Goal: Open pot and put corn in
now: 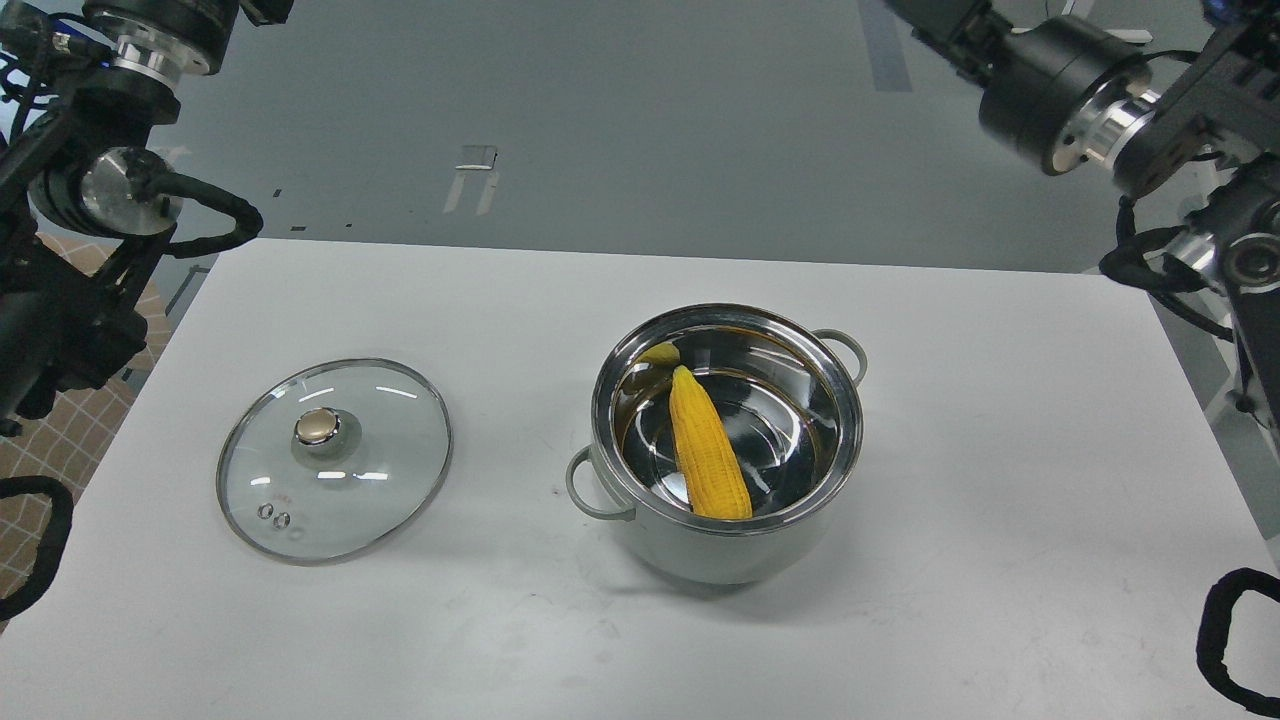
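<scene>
The pale grey-green pot [727, 545] stands open on the white table [1000, 500], right of centre. The yellow corn cob [707, 448] lies inside it on the shiny steel bottom, tip pointing to the far side. The glass lid [335, 458] with a gold knob lies flat on the table to the pot's left. My right arm [1090, 110] is raised at the top right; its gripper is cut off by the top edge. My left arm [90, 180] is raised at the far left; its gripper is out of view.
The table's right edge runs close to the right arm's lower links [1240, 250]. Grey floor lies beyond the table's far edge.
</scene>
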Controlling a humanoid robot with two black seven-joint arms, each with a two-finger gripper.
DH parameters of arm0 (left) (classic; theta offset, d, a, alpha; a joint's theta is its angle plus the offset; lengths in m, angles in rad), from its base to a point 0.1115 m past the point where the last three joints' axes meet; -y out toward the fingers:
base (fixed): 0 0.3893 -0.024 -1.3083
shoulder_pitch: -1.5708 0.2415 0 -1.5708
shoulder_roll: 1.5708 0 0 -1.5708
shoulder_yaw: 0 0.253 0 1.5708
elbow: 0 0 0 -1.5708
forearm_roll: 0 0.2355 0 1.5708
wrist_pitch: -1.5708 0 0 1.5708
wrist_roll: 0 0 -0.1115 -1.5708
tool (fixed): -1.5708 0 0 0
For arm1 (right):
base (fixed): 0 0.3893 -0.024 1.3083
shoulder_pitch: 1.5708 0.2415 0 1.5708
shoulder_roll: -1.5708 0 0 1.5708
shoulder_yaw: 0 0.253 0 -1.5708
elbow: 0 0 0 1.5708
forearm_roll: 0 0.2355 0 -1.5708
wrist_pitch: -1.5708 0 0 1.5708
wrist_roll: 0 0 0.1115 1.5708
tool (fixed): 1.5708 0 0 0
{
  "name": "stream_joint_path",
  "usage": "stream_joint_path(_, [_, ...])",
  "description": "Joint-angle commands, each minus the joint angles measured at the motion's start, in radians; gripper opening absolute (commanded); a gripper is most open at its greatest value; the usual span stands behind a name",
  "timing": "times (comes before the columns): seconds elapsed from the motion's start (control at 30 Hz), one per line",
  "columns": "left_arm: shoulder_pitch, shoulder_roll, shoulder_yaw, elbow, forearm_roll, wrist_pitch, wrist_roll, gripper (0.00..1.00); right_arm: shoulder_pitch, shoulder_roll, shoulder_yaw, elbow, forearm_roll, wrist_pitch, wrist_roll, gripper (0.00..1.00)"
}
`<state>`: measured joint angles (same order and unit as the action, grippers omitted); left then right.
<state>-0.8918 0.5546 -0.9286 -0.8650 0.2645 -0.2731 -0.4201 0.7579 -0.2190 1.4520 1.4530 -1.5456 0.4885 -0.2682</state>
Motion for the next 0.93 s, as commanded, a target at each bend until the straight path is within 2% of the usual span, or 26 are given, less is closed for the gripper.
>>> stream_joint_path(0.0, [0.005,-0.001,0.004,0.006,0.001,0.002,0.004,0.98,0.012,0.046,0.143,-0.109,0.079,0.0,0.012,0.99])
stream_joint_path(0.13, [0.008,-0.004,0.02,0.007,0.002,-0.001,0.007,0.98,0.011,0.046,0.191,-0.195,0.171,-0.016,0.034,0.99])
stream_joint_path(0.23, [0.033,-0.002,0.019,0.009,0.001,-0.026,0.01,0.98,0.012,0.038,0.196,-0.308,0.321,-0.08,0.059,0.99])
stream_joint_path(0.43, [0.04,-0.002,0.001,0.009,-0.014,-0.049,0.066,0.98,0.006,-0.003,0.202,-0.489,0.609,-0.087,0.075,0.99])
stream_joint_path(0.63, [0.042,-0.013,-0.001,0.046,-0.06,-0.054,0.069,0.98,-0.003,-0.004,0.225,-0.522,0.764,-0.09,0.125,0.99])
stream_joint_path(0.9, [0.044,-0.025,-0.007,0.05,-0.062,-0.054,0.069,0.98,0.004,-0.006,0.228,-0.51,0.869,-0.097,0.133,0.99])
